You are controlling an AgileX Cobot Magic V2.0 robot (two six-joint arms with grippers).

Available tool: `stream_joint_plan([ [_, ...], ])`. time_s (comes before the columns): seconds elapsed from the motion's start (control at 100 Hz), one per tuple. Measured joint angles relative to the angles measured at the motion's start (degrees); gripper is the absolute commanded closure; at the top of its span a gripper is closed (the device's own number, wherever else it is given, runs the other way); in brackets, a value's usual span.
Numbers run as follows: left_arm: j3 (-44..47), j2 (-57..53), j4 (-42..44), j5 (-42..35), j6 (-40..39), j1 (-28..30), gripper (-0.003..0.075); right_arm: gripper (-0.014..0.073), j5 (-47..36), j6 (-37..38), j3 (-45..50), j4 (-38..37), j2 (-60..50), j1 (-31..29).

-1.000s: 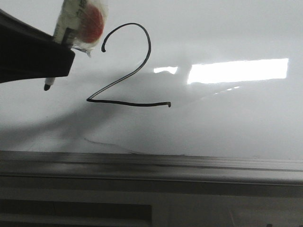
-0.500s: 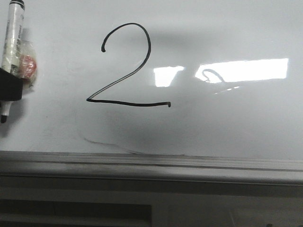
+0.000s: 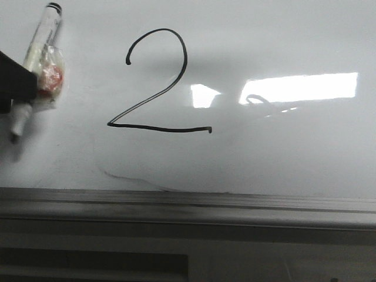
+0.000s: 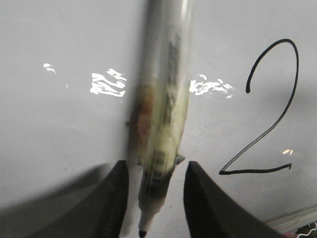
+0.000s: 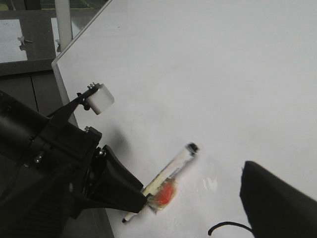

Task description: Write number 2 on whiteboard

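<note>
Your left gripper (image 4: 153,198) had its jaws open around the marker (image 3: 36,70), tip toward the whiteboard's (image 3: 282,153) near rail, barrel slanting up and away. Beyond it, mid-board, the number 2 (image 3: 155,82) stood complete, base stroke parallel to that rail. Writing looked done; next, retreat clear. Right jaws: state unclear.

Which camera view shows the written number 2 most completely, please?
The front view shows the number 2 best: the whole digit, from the hook to the base stroke, faces the camera on the whiteboard. The left wrist view also shows all of it, but off to one side. The right wrist view shows only a short curved bit of black line.
</note>
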Motion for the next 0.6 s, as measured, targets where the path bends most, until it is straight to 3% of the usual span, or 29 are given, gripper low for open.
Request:
stream_joint_plan([
  [0.38,0.0,-1.4,0.3,-0.9,0.0,0.0,0.0372,0.0007,0.1,0.0,0.0,-0.1,0.0,0.0],
  [0.43,0.0,-2.6,0.5,-0.9,0.0,0.0,0.0385,0.0081,0.2,0.0,0.0,-0.1,-0.2,0.0],
  [0.46,0.0,-3.3,0.7,-0.9,0.0,0.0,0.0415,0.0176,0.7,0.0,0.0,-0.1,-0.3,0.0],
  [0.5,0.0,-4.4,0.8,-0.9,0.0,0.0,0.0499,0.0311,1.4,0.0,0.0,-0.1,-0.7,0.0],
  [0.58,0.0,-7.7,1.7,-1.0,0.0,0.0,0.0711,0.0676,3.1,0.6,0.0,-0.1,-2.1,0.0],
  [0.6,0.0,-8.6,2.4,-1.1,0.0,0.0,0.0737,0.0659,3.6,0.7,0.0,-0.1,-2.6,-0.1],
])
